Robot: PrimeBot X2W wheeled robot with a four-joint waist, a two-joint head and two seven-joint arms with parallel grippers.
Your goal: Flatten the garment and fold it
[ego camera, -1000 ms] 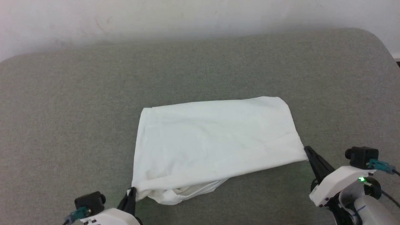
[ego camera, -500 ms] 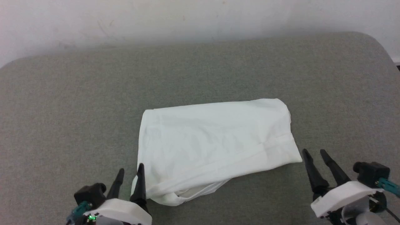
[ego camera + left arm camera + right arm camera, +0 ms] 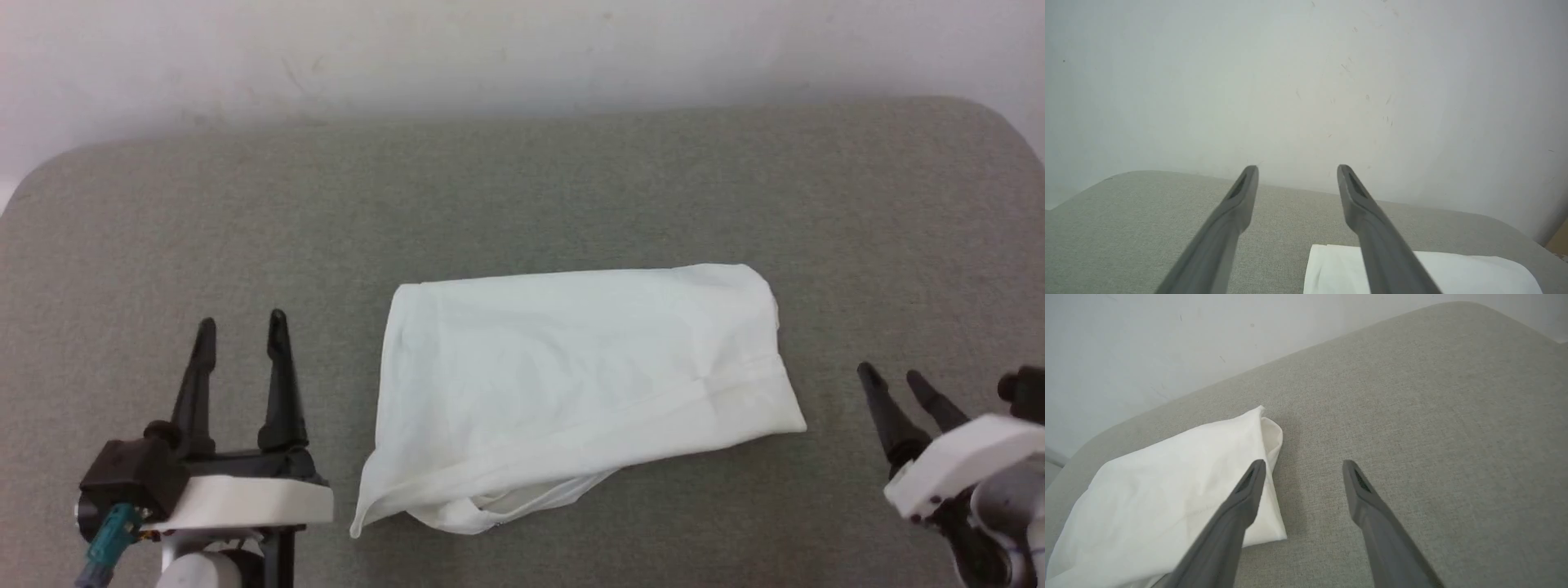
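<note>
Garment (image 3: 571,384), white and thin, lying folded into a rough rectangle on a grey-green padded surface (image 3: 522,188), between the two pincers and touching neither. It sits just to the right of the left pincer (image 3: 242,320) and near the left side of the right pincer (image 3: 888,372). Both pincers are spread wide with nothing in them, fingers pointing away from the robot toward a pale wall (image 3: 522,49).

The cloth looks light, soft and limp, so it should sag and slide layer over layer when lifted, and it is not fragile. Several layers are stacked, and at the corner nearest the left pincer loose folds poke out from under the top layer. A good hold would likely be at the two near corners, one beside each pincer, pinching through every layer so that none slips free. The logo patch and seam stitching cannot be made out.

Count: one garment, two pincers with two dark fingers each, one padded surface
</note>
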